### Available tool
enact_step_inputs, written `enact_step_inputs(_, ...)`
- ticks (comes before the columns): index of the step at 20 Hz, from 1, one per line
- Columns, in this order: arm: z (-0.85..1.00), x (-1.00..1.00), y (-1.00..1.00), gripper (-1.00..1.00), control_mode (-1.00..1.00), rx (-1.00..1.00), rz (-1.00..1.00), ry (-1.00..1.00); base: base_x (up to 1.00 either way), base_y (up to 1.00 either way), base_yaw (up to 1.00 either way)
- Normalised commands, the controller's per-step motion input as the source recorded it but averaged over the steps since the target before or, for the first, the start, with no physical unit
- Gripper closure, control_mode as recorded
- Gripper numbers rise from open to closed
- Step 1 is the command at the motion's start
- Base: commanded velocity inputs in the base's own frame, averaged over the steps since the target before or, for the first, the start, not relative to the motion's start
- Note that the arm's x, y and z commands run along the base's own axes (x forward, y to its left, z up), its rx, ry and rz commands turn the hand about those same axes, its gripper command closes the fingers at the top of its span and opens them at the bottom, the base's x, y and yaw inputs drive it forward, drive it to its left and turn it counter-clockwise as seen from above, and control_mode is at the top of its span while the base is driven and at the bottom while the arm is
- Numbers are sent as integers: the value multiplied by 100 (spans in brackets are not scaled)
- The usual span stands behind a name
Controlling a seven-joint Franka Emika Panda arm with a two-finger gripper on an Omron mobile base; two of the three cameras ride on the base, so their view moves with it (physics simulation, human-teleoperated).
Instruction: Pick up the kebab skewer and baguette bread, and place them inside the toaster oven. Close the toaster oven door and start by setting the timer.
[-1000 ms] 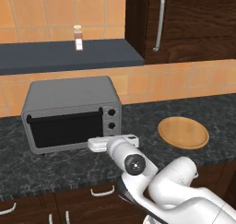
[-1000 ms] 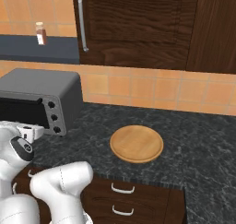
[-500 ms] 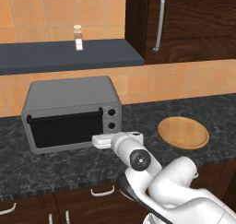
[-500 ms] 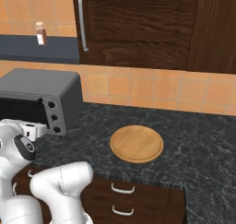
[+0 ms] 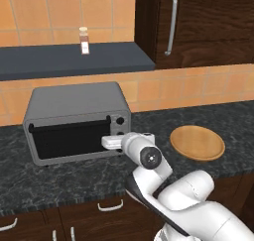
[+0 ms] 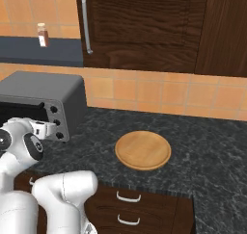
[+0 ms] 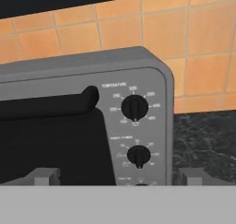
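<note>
Gripper [image 7: 117, 174] spread wide with nothing between the fingers [image 7: 44, 176], aimed straight at the knob panel of the toaster oven [image 5: 74, 121]. From the hand camera, top black knob [image 7: 134, 108] and middle knob [image 7: 138, 156] sitting dead centre between the two tips, a third just peeking in below. Seen from the left base view, hand [image 5: 115, 142] parked right in front of the oven's lower right corner, close to the panel but hard to tell whether touching. Compared with a second ago: hand slid rightward along the front, from over the glass toward the knobs, and lifted a touch. Half a second ago still clearly lower, so most of the lift came since.

Toaster oven door [image 5: 72, 141] shut, dark glass, bar handle [image 7: 50, 103] along the top edge. Skewer and bread nowhere to be made out through the glass, too dark to tell.

Further out: round wooden board [image 5: 197, 143] on the dark speckled counter [image 6: 202, 146] to the right, well apart from the oven. Small bottle [image 5: 85, 40] up on the dark shelf [image 5: 74, 59] against the orange tiles, same spot as before. Dark cabinet door [image 6: 140, 26] with its long handle above.
</note>
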Motion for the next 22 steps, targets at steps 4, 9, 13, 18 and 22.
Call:
enact_step_inputs(4, -27, 29, -14, -100, -100, 0, 0, 0, 0, 0, 0)
enact_step_inputs(9, -37, 12, -3, -100, -100, -1, 0, 0, 0, 0, 0)
enact_step_inputs(13, -23, 15, -12, -100, -100, 0, 0, 0, 0, 0, 0)
enact_step_inputs(18, -6, 41, -16, -100, -100, 0, 0, 0, 0, 0, 0)
enact_step_inputs(22, -25, 26, -26, -100, -100, 0, 3, 0, 0, 0, 0)
